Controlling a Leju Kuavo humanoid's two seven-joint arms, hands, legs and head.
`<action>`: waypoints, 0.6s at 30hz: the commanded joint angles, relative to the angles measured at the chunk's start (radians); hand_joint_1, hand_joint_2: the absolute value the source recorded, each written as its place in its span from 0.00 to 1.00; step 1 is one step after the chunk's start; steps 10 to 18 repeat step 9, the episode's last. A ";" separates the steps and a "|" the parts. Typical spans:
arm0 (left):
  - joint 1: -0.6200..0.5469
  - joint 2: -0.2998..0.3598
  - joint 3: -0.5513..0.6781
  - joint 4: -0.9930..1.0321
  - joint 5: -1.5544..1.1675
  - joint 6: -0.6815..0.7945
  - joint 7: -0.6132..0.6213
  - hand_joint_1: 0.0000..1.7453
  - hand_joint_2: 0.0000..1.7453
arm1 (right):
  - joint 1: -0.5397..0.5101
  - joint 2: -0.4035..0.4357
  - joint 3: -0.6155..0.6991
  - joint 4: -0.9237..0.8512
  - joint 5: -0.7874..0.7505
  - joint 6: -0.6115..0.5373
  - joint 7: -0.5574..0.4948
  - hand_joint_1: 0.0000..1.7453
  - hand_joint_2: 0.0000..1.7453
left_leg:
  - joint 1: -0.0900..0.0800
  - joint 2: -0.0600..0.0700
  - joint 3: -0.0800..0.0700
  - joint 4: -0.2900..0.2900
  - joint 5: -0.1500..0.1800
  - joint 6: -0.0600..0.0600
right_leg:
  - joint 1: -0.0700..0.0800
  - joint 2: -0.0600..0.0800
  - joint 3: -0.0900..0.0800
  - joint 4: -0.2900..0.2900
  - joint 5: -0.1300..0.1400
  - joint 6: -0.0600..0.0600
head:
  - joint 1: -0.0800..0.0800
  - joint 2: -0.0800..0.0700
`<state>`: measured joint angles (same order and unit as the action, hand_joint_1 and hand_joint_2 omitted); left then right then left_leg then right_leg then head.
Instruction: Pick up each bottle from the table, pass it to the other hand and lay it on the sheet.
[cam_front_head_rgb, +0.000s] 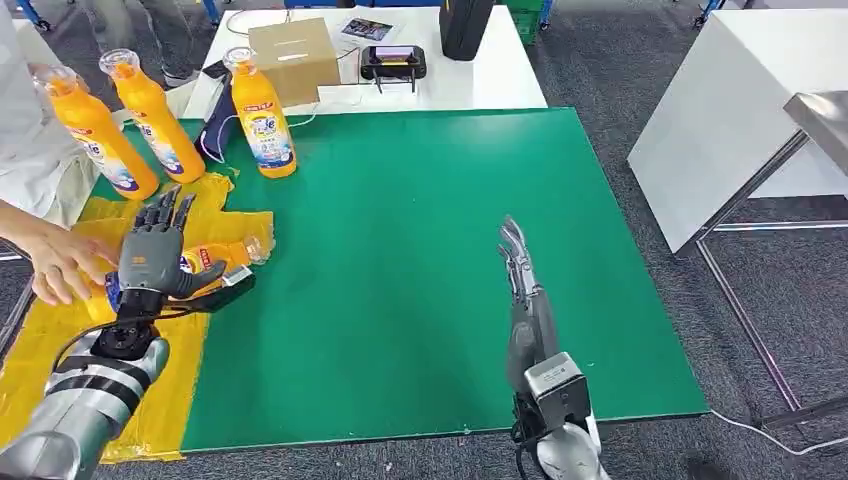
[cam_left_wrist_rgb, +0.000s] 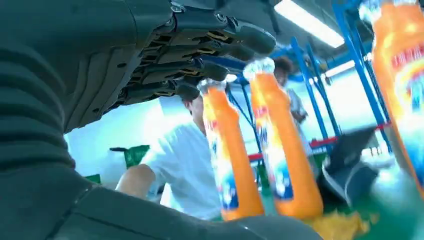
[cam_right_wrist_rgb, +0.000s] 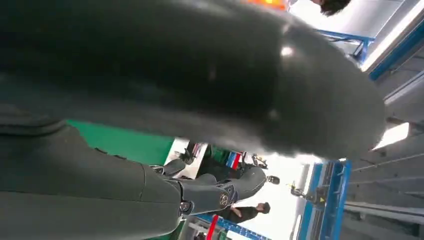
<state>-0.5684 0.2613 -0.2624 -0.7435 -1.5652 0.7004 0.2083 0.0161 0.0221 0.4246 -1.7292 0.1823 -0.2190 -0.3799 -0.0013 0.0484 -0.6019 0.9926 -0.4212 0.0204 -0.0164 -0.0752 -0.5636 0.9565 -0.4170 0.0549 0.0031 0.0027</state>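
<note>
One orange bottle (cam_front_head_rgb: 232, 254) lies on its side on the yellow sheet (cam_front_head_rgb: 172, 398) at the table's left. My left hand (cam_front_head_rgb: 152, 254) hovers over its middle with fingers spread and straight, gripping nothing; the left wrist view shows those fingers (cam_left_wrist_rgb: 200, 50) extended and empty. A person's hand (cam_front_head_rgb: 58, 262) touches the bottle's base end. Three more orange bottles (cam_front_head_rgb: 95, 130) (cam_front_head_rgb: 155, 115) (cam_front_head_rgb: 262, 115) stand upright at the far left of the green mat (cam_front_head_rgb: 420, 220); all three of these bottles (cam_left_wrist_rgb: 230, 160) (cam_left_wrist_rgb: 282, 160) appear in the left wrist view. My right hand (cam_front_head_rgb: 520, 262) is held flat and empty above the mat's middle right.
A white table behind the mat carries a cardboard box (cam_front_head_rgb: 295, 55), a black handheld device (cam_front_head_rgb: 393, 62) and a dark container (cam_front_head_rgb: 465, 25). A dark blue pouch (cam_front_head_rgb: 215, 125) lies between the standing bottles. Another white table (cam_front_head_rgb: 730, 110) stands to the right. A person in white stands at the left edge.
</note>
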 joint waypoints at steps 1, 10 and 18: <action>-0.024 -0.006 0.029 -0.036 -0.006 -0.002 0.002 0.00 1.00 | -0.018 -0.024 0.011 0.050 -0.003 -0.007 0.001 0.00 0.00 | 0.002 -0.003 0.003 0.000 -0.001 -0.001 | 0.001 0.007 0.004 0.000 -0.001 -0.003 | 0.000 0.000; 0.050 -0.130 0.148 -0.192 0.431 -0.056 -0.392 0.00 1.00 | 0.040 -0.013 -0.030 0.006 0.016 -0.039 -0.002 0.00 0.00 | 0.002 -0.006 0.002 0.001 -0.001 -0.001 | 0.001 0.002 0.003 0.000 -0.001 -0.002 | 0.000 0.000; 0.050 -0.130 0.148 -0.192 0.431 -0.056 -0.392 0.00 1.00 | 0.040 -0.013 -0.030 0.006 0.016 -0.039 -0.002 0.00 0.00 | 0.002 -0.006 0.002 0.001 -0.001 -0.001 | 0.001 0.002 0.003 0.000 -0.001 -0.002 | 0.000 0.000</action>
